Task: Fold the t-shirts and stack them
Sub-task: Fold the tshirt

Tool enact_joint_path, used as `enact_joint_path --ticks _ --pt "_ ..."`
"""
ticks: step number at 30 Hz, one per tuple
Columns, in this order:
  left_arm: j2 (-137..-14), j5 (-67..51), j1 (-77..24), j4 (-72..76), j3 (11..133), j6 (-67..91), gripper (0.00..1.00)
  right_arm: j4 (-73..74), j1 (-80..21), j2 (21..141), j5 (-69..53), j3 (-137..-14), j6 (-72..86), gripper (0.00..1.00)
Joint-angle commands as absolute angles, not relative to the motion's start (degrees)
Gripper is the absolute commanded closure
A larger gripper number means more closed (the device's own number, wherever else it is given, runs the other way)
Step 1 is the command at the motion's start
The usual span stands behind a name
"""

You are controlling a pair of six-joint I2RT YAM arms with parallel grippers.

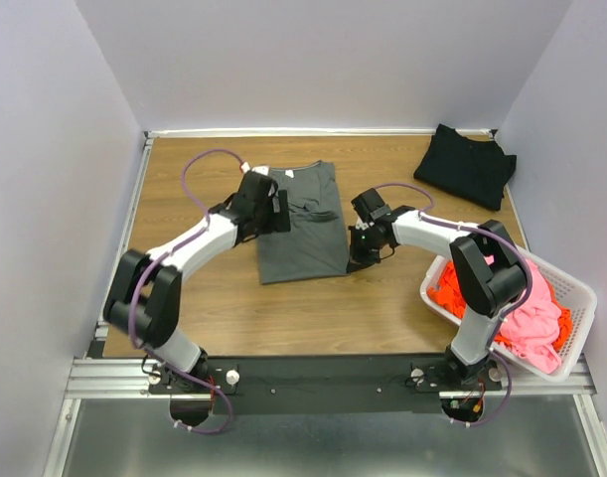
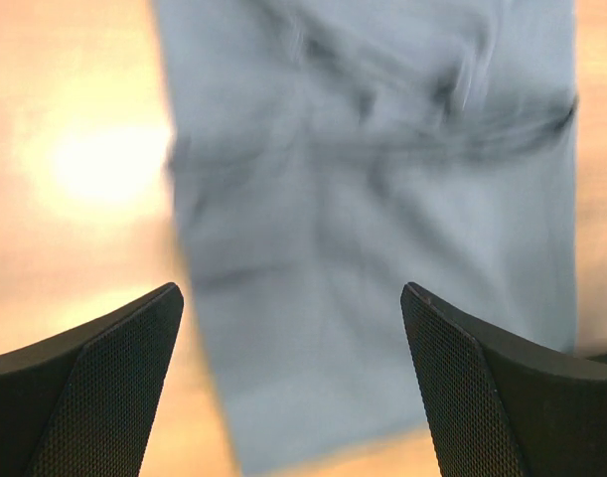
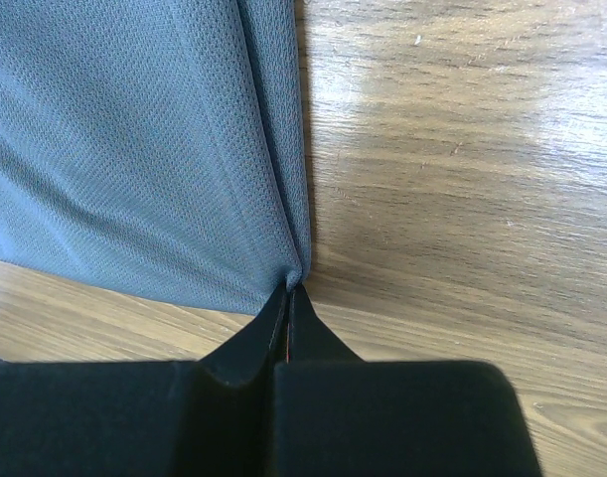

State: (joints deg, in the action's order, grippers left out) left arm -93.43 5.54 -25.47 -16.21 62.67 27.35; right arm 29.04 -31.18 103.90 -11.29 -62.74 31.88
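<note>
The grey shirt (image 1: 301, 234) lies flat in the middle of the desk (image 1: 204, 318). The right gripper (image 3: 289, 296) is pinched tight on its near right corner. The left gripper (image 2: 291, 288) hangs over the shirt's left side, fingers wide apart. A black shirt (image 1: 469, 167) sits in the far right corner. An orange shirt (image 1: 444, 288) and a pink shirt (image 1: 531, 323) lie in the basket (image 1: 581, 296) at the near right corner.
</note>
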Motion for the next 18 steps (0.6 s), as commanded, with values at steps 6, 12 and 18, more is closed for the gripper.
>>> enact_joint_path --ticks 6,12,18 --pt "-79.6 12.8 -35.2 -26.6 48.4 41.3 0.03 33.1 -31.7 104.7 -8.5 -60.0 31.4 0.96" --pt "-76.4 12.9 -37.5 -26.7 40.6 48.0 0.09 33.0 -31.7 103.3 -7.3 -58.3 31.7 0.96" --pt "-76.5 14.1 -37.6 -25.0 38.8 50.9 0.19 33.0 -31.7 102.7 -7.0 -58.1 31.7 0.96"
